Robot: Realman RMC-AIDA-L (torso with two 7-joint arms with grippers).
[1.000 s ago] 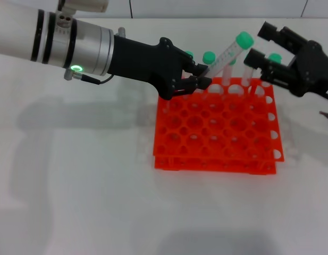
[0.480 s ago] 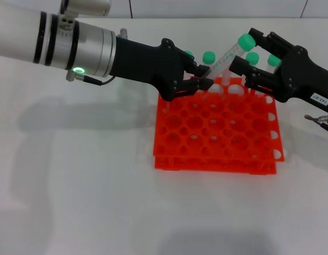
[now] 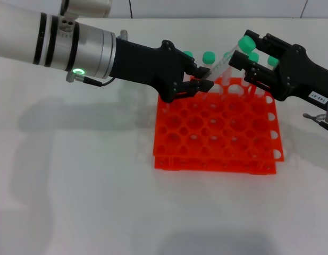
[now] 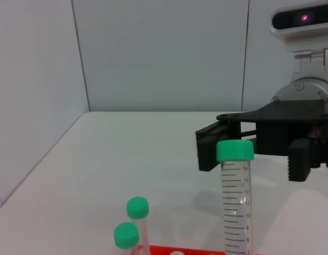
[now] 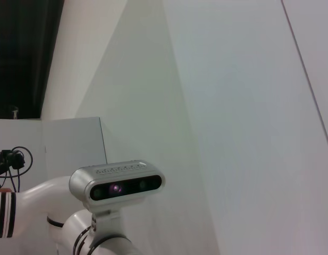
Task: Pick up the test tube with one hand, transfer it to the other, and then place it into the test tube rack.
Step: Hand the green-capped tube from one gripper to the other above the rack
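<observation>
My left gripper (image 3: 202, 83), on the silver-white arm, is shut on the lower end of the test tube (image 3: 223, 61). It holds the tube tilted over the back edge of the orange rack (image 3: 217, 130), with the green cap (image 3: 245, 43) up and to the right. My right gripper (image 3: 249, 57), black with a white label, is open, its fingers standing on either side of the capped end. In the left wrist view the tube (image 4: 235, 207) stands in front of the open right gripper (image 4: 257, 156). The right wrist view shows no task objects.
Several other green-capped tubes (image 3: 209, 57) stand in the rack's back row, two of them in the left wrist view (image 4: 137, 208). The rack sits on a white table (image 3: 89, 175). A thin cable end (image 3: 319, 119) lies at the right edge.
My right gripper has moved left toward the tube, so the cap now lies between its open fingers. My left gripper has held the tube almost still.
</observation>
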